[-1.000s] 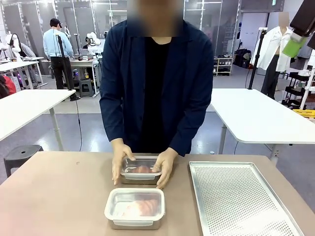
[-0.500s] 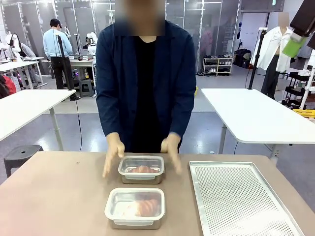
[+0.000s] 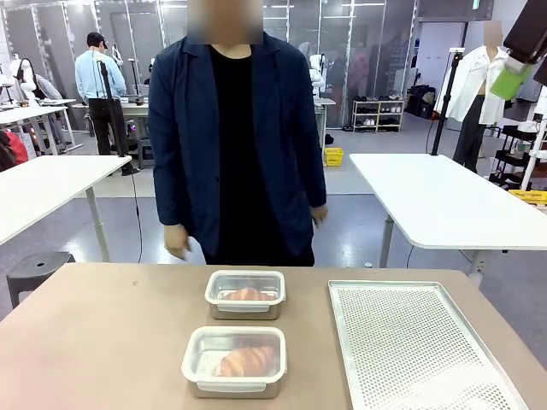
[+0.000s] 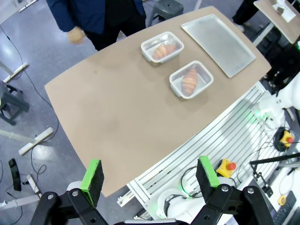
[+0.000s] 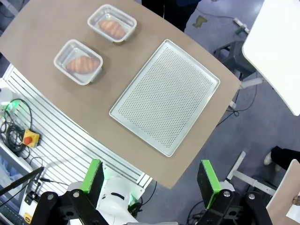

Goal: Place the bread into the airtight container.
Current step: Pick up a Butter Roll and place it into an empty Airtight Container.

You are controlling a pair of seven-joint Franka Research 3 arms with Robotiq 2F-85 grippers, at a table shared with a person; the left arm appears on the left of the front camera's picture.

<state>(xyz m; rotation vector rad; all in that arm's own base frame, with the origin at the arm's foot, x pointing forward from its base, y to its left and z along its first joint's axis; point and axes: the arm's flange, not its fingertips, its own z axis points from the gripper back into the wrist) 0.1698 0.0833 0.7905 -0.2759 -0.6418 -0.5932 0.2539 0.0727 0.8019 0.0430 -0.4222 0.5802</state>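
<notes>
While both grippers hung high, left gripper (image 4: 149,174) and right gripper (image 5: 150,177) spread, empty; bread (image 3: 248,360) sat lidded in near container (image 3: 234,362), far below; far container (image 3: 245,295) filled too; task looked done

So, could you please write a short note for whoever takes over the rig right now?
Left end effector: open, empty, high above the table's near edge.
Right end effector: open, empty, high above the perforated tray.
Near container and far container: both on the table, left of the tray, each holding a piece of bread under a clear lid.
Person's hands: off the table, at their sides.
Done: bread sits inside both containers.
Left: nothing obvious; check that the lids are sealed, which the pictures cannot confirm.
</notes>
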